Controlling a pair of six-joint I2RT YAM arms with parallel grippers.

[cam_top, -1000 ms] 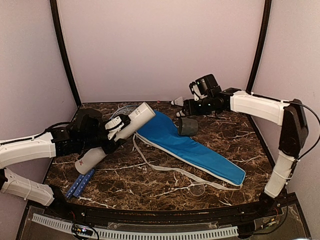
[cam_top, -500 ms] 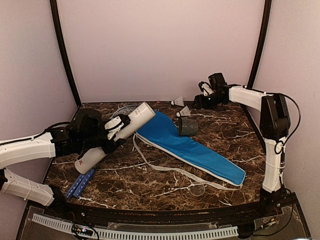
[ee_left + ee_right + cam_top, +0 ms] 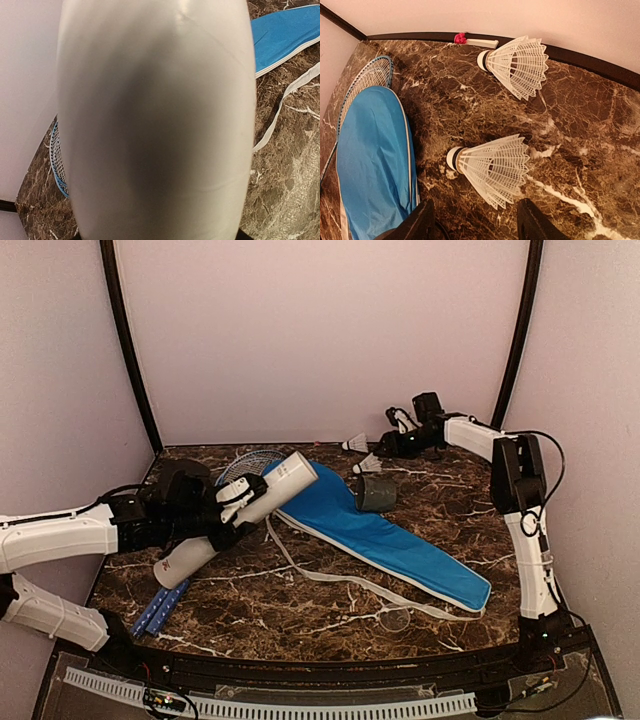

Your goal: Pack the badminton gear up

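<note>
While the bag (image 3: pixel 400 545) lies flat, the step in hand looks to be loading shuttlecocks (image 3: pixel 368 463) into the tube (image 3: pixel 262 498).

One blue bag stretches from the centre of the table (image 3: pixel 300 590) toward 4 o'clock. One white tube, at 9 o'clock, is lifted at a tilt with its upper end toward 1 o'clock, pinched mid-length by the left gripper (image 3: pixel 232 505). Two rackets (image 3: pixel 160 608) show as paired blue handles at 8 o'clock, with one head peeking out at 11. One dark cap (image 3: pixel 375 493) rests at the bag's far edge. Two shuttlecocks lie at 1 o'clock, the near shuttlecock (image 3: pixel 492 167) apart from the far shuttlecock (image 3: pixel 517 62); no others are in view. The right gripper (image 3: pixel 477 225) hovers, fingers spread, just short of the near one. Next, I judge, it must drop, close gently on the cork, and carry it to the tube.
</note>
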